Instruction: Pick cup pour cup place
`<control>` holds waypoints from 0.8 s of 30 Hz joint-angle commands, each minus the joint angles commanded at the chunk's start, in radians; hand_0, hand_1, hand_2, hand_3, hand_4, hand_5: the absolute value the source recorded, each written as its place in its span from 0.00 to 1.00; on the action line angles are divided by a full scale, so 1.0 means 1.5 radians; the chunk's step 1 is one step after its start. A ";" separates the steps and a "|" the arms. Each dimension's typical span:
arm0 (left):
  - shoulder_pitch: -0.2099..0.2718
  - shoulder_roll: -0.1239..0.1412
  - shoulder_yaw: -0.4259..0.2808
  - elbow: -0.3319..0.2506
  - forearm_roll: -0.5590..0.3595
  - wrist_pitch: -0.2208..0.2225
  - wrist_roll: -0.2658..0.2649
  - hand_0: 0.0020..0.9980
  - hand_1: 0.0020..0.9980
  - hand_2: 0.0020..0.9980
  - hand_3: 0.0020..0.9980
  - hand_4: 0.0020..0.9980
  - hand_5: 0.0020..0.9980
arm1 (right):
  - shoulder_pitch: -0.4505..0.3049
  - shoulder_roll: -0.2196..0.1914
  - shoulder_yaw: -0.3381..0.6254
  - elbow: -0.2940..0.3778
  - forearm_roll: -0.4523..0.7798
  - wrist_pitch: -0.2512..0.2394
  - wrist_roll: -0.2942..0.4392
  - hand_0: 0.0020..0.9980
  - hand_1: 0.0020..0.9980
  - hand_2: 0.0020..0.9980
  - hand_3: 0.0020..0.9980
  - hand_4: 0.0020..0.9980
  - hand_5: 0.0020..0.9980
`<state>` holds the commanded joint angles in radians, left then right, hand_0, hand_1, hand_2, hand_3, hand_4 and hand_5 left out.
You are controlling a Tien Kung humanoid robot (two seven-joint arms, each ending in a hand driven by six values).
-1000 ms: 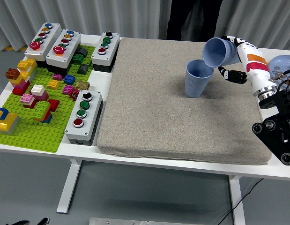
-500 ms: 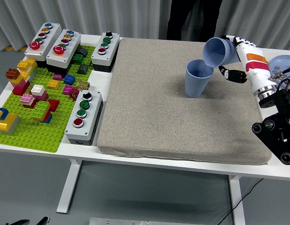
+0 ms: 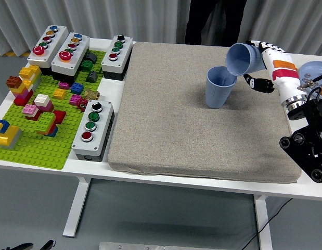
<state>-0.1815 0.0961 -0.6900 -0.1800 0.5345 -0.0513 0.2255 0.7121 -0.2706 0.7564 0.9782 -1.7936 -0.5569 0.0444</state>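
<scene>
Two light blue cups show in the head view. One cup [image 3: 219, 87] stands upright on the grey mat [image 3: 197, 114], toward its far right. My right hand [image 3: 258, 66] is shut on the second cup [image 3: 243, 58], which is tipped over with its mouth pointing down and left, just above the standing cup's rim. No contents are visible between them. My left arm is out of view but for a bit of the hand at the bottom left edge.
A green brick baseplate [image 3: 41, 140] with several coloured bricks fills the left side, with button boxes [image 3: 93, 129] beside it and at the back left [image 3: 61, 49]. A blue bowl [image 3: 312, 70] sits at the far right. A person in dark clothes [image 3: 213, 21] stands behind the table.
The tilted cup has hardly moved, shifting only slightly to the right with my hand. The standing cup has stayed put.
</scene>
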 joint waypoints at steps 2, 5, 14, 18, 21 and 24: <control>0.000 0.000 0.000 0.000 0.000 0.000 0.000 0.78 0.79 0.86 0.74 0.51 0.96 | 0.000 0.000 -0.001 0.001 -0.004 0.000 -0.001 0.81 0.70 0.58 0.56 0.58 0.06; 0.000 0.000 0.001 0.000 -0.001 0.000 0.000 0.78 0.79 0.86 0.74 0.51 0.96 | 0.002 -0.001 -0.005 0.005 -0.010 0.000 -0.004 0.81 0.70 0.58 0.56 0.58 0.06; -0.001 0.000 -0.001 0.000 0.000 0.000 0.001 0.78 0.79 0.86 0.74 0.51 0.96 | 0.009 -0.006 -0.014 0.009 -0.024 0.000 -0.010 0.82 0.70 0.58 0.56 0.58 0.06; 0.000 0.000 -0.001 0.000 0.000 0.000 0.001 0.78 0.79 0.86 0.74 0.51 0.96 | 0.012 -0.008 -0.020 0.009 -0.026 0.001 -0.013 0.82 0.70 0.59 0.56 0.58 0.06; 0.000 0.000 0.000 0.000 -0.001 0.000 0.000 0.78 0.79 0.86 0.74 0.51 0.96 | 0.014 -0.010 -0.025 0.008 -0.027 0.001 -0.015 0.82 0.70 0.59 0.56 0.58 0.05; 0.000 0.000 0.000 0.000 0.000 0.000 0.000 0.78 0.79 0.86 0.74 0.51 0.96 | 0.016 -0.012 -0.030 0.008 -0.034 -0.001 -0.019 0.82 0.70 0.59 0.56 0.58 0.05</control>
<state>-0.1811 0.0965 -0.6899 -0.1800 0.5339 -0.0511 0.2258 0.7368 -0.2892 0.7117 0.9908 -1.8441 -0.5584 0.0164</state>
